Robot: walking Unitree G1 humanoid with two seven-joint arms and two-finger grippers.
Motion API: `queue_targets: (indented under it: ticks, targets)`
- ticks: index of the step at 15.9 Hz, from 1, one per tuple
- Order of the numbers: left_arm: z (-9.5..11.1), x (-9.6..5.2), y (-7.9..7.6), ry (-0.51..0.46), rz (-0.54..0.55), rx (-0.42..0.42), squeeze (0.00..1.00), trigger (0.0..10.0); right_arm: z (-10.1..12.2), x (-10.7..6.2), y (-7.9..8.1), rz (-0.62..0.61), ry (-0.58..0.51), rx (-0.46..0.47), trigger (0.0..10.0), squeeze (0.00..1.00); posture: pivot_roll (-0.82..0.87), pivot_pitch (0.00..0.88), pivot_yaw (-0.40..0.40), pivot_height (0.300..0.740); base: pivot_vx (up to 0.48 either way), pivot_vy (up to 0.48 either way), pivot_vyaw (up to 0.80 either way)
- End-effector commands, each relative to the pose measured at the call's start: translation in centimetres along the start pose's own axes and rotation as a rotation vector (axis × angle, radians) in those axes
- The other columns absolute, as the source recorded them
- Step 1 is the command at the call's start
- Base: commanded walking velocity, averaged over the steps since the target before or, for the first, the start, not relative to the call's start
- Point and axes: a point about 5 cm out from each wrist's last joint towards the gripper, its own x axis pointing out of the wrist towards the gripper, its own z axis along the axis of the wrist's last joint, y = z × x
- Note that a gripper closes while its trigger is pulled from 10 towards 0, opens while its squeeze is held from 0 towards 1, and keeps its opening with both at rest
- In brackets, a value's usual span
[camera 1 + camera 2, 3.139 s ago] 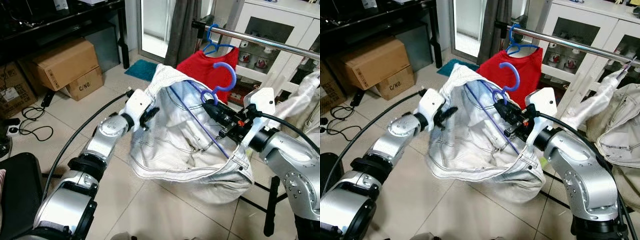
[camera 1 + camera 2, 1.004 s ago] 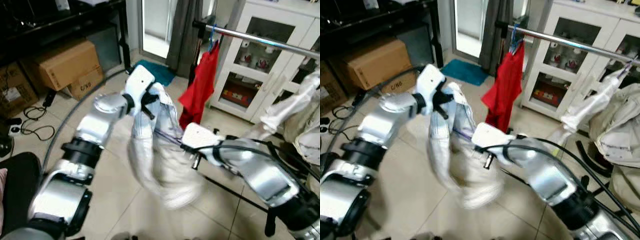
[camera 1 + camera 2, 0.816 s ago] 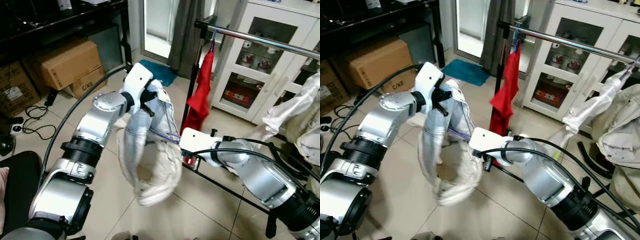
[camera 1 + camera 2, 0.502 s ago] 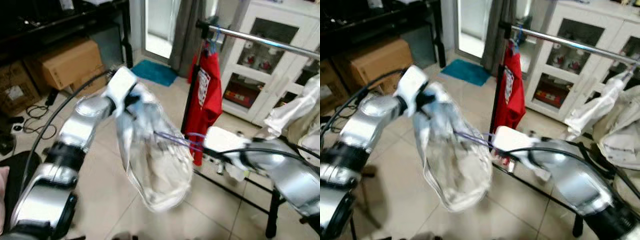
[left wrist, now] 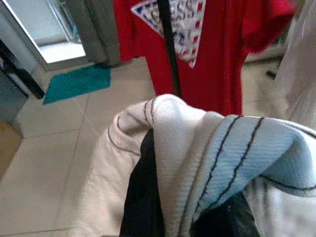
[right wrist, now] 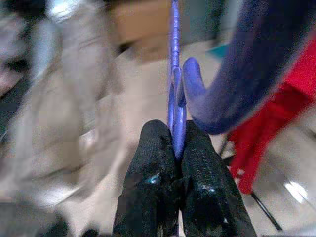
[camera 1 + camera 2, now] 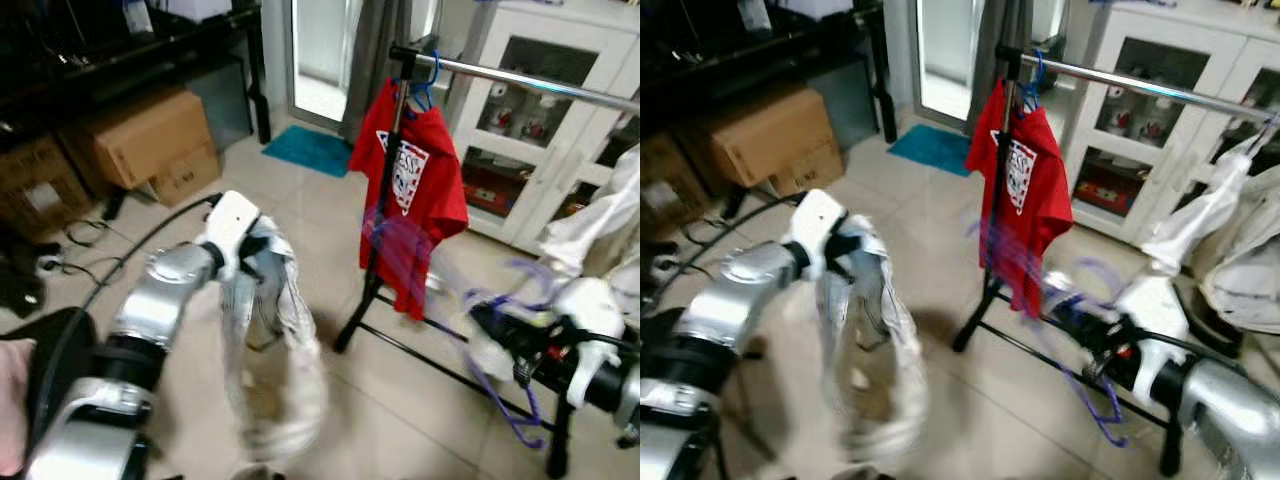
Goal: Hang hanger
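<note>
Purple hanger (image 6: 174,74) between right end effector (image 6: 178,148) fingers

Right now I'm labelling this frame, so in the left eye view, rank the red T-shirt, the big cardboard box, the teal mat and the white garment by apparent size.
1. white garment, though blurred and nearest the camera
2. red T-shirt and cardboard box, too alike to separate
3. teal mat

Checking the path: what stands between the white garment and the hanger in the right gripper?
In the left eye view, the rack's dark post and the red shirt stand between them.
</note>
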Motion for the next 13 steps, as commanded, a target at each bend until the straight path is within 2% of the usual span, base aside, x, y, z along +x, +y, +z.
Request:
queue_targets:
  ticks: [1, 2, 3, 4, 5, 6, 8, 9, 10, 11, 13]
  targets:
    - [1.4, 0.0, -0.1, -0.097, 0.029, -0.024, 0.0, 0.0, 0.3, -0.4, -0.3, -0.117, -0.033, -0.012, 10.0, 0.0, -0.2, 0.0, 0.104, 0.74, 0.0, 0.0, 0.0]
    - [1.5, 0.0, -0.4, -0.122, 0.033, -0.039, 0.0, 1.8, 0.1, -0.3, -0.1, -0.141, -0.041, -0.002, 10.0, 0.0, -0.2, 0.0, 0.107, 0.74, 0.0, 0.0, 0.0]
    - [1.3, -0.1, -1.7, -0.149, 0.083, -0.173, 0.0, 10.0, -1.6, 1.3, 0.1, -0.305, 0.011, 0.042, 10.0, 0.0, -0.21, 0.0, 0.114, 0.74, 0.0, 0.0, 0.0]
    - [1.0, -0.4, -2.1, -0.141, 0.101, -0.166, 0.0, 10.0, -2.3, 1.8, 0.0, -0.36, 0.032, 0.072, 10.0, 0.0, -0.21, 0.0, 0.103, 0.74, 0.0, 0.0, 0.0]
    - [0.0, -1.0, -2.8, -0.111, 0.134, -0.085, 0.0, 10.0, -3.0, 2.6, -0.2, -0.439, 0.041, 0.088, 10.0, 0.0, -0.18, 0.0, 0.072, 0.74, 0.0, 0.0, 0.0]
    - [-0.6, -1.7, -3.1, -0.128, 0.199, -0.059, 0.0, 10.0, -2.8, 3.4, -0.5, -0.483, 0.032, 0.087, 10.0, 0.0, -0.16, 0.0, 0.033, 0.74, 0.0, 0.0, -0.8]
    - [-1.1, -1.6, -4.0, -0.139, 0.189, -0.13, 0.0, 10.0, -2.1, 4.9, -1.3, -0.528, 0.008, 0.125, 10.0, 0.0, -0.15, 0.0, 0.008, 0.74, 0.0, 0.0, -0.79]
    - [-1.3, -1.5, -3.8, -0.124, 0.22, -0.133, 0.0, 10.0, -2.5, 5.1, -1.7, -0.564, 0.033, 0.168, 10.0, 0.0, -0.13, 0.0, -0.001, 0.74, 0.0, 0.0, -0.79]
    - [-1.0, -1.8, -3.4, -0.124, 0.231, -0.117, 0.0, 10.0, -2.8, 5.4, -1.7, -0.56, 0.045, 0.204, 10.0, 0.0, -0.09, 0.0, -0.012, 0.74, 0.0, 0.0, -0.79]
    - [-1.2, -2.2, -2.9, -0.105, 0.227, -0.091, 0.0, 10.0, -3.0, 5.7, -1.4, -0.571, 0.043, 0.196, 10.0, 0.0, -0.07, 0.0, -0.015, 0.74, 0.0, 0.0, -0.79]
    - [-1.8, -3.1, -3.1, -0.085, 0.169, -0.098, 0.0, 10.0, -2.9, 5.9, -0.6, -0.616, -0.002, 0.199, 10.0, 0.0, -0.07, 0.0, 0.013, 0.74, 0.0, 0.0, -0.78]
